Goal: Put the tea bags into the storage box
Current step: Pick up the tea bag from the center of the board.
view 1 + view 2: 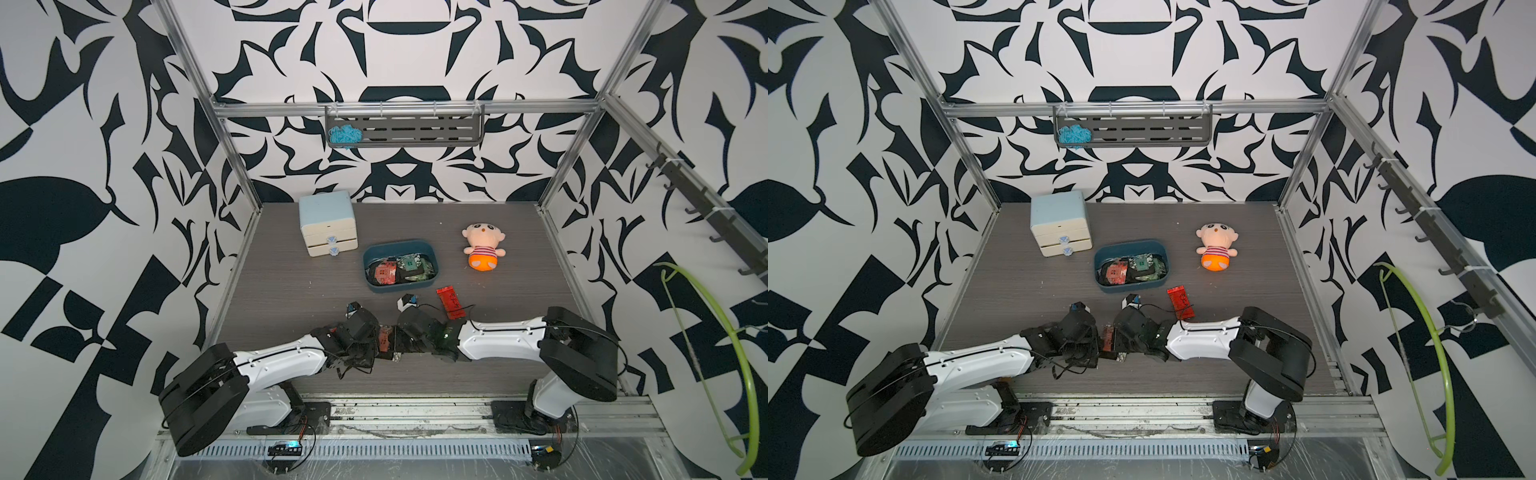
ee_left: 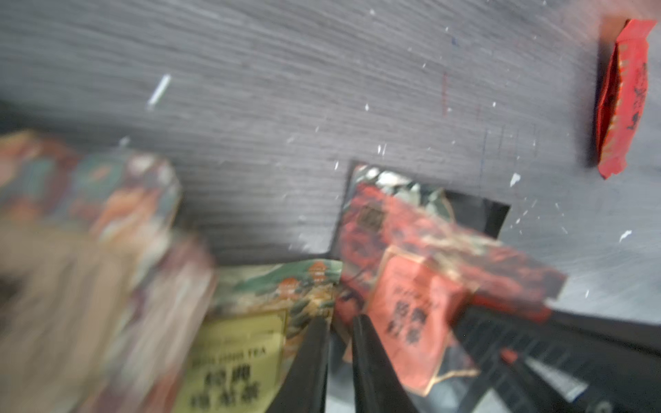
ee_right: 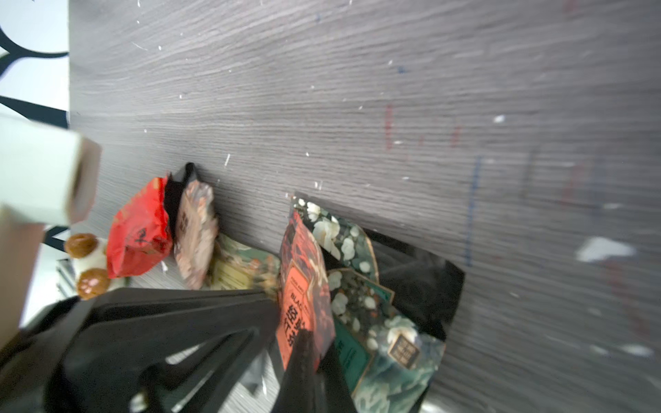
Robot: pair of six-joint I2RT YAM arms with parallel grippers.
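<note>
- The right hand (image 3: 314,348) is shut tight on the low edge of the orange tea bag (image 3: 304,286). The bag stands up on its side.
- The left hand (image 2: 339,321) has its two fingers nearly together, with a thin gap. Its tips are right at the same orange tea bag. I cannot tell if it pinches the bag.
- A green tea bag (image 3: 361,311) with white flowers leans right against the orange one. A beige tea bag (image 2: 243,354) lies just beside the left hand.
- A red tea bag (image 1: 451,303) lies flat on the bench (image 1: 291,291), between the hands and the box, near the right arm (image 1: 498,336).
- The storage box (image 1: 401,289) sits in the middle of both top views. A pile of tea bags (image 1: 399,270) is inside it, some orange, some green.
- The left arm (image 1: 274,361) and the right arm reach in low from the front rail. Their wrists meet in the lower middle of the picture.
- A strip of bare bench shows between the hands and the box.
- More bare bench shows on the left, below the drawer cabinet (image 1: 327,226).
- A doll (image 1: 483,247) lies to the right of the box, apart from it.
</note>
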